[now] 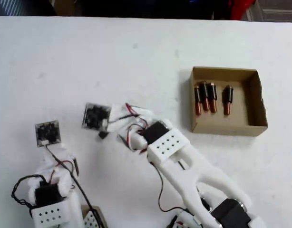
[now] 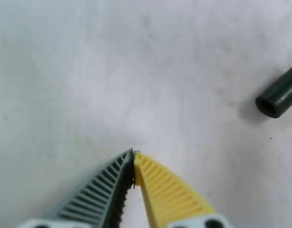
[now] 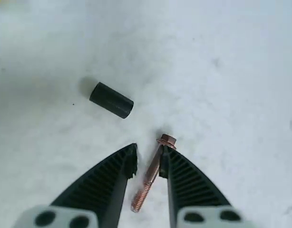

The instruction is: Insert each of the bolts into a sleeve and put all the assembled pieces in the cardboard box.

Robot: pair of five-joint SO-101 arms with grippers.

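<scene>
— Where is your right gripper now?
— Your right gripper (image 3: pixel 147 151) is open only a little. The bolt (image 3: pixel 153 173) lies on the table (image 1: pixel 89 57) between the jaws; it touches one jaw and is not pinched. The sleeve (image 3: pixel 111 100) lies near, apart from the bolt.
— And the other arm?
— Your left gripper (image 2: pixel 133 153) is closed on nothing, with the jaws pressed together. The cardboard box (image 1: pixel 227 70) stands at 3 o'clock on the table, with four assembled pieces (image 1: pixel 205 97) inside.
</scene>
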